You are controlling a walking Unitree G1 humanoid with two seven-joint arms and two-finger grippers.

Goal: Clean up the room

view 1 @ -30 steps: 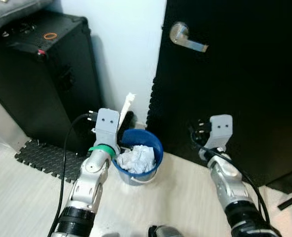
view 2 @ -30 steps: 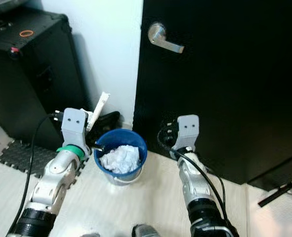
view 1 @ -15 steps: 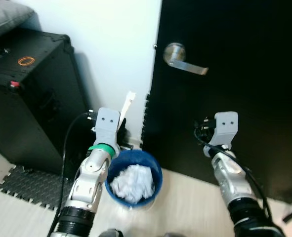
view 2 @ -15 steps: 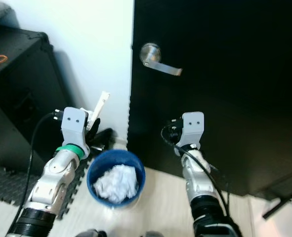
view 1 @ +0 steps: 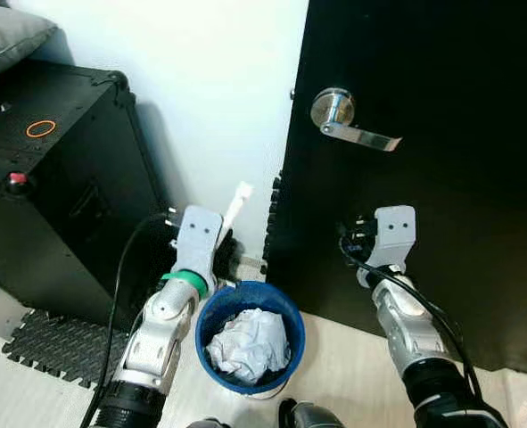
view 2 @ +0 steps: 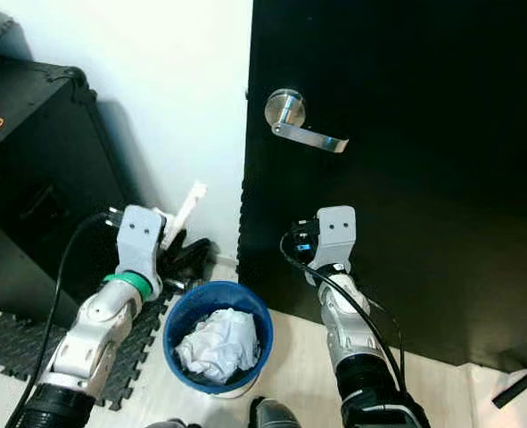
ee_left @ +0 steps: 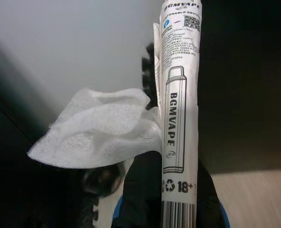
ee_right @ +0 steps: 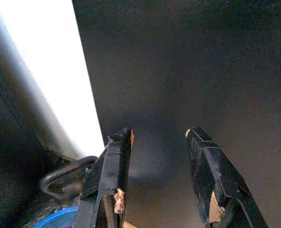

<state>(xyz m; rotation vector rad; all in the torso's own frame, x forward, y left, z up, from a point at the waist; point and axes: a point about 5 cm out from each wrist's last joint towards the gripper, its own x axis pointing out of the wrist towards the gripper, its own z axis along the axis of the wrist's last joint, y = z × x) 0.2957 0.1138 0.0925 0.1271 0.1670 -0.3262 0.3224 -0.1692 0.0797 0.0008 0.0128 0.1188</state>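
A blue bin (view 1: 245, 286) stands on the floor by the door, with crumpled white paper (view 1: 248, 344) inside. My left gripper (view 1: 222, 248) is at the bin's far left rim, shut on a long white wrapper (ee_left: 180, 95) printed BGMVAPE. A white tissue (ee_left: 97, 128) is pinched along with it. The wrapper (view 1: 240, 200) sticks up toward the wall. My right gripper (ee_right: 159, 134) is open and empty, right of the bin and close to the black door.
A black door (view 1: 450, 196) with a silver lever handle (view 1: 350, 121) is ahead on the right. A large black case (view 1: 58, 187) stands at the left against the white wall (view 1: 209, 80). A black foam mat (view 1: 53, 343) lies below the case.
The camera has shifted, so the door handle and case sit differently in the picture. The left gripper still holds the wrapper by the bin's rim, and the right gripper stays open.
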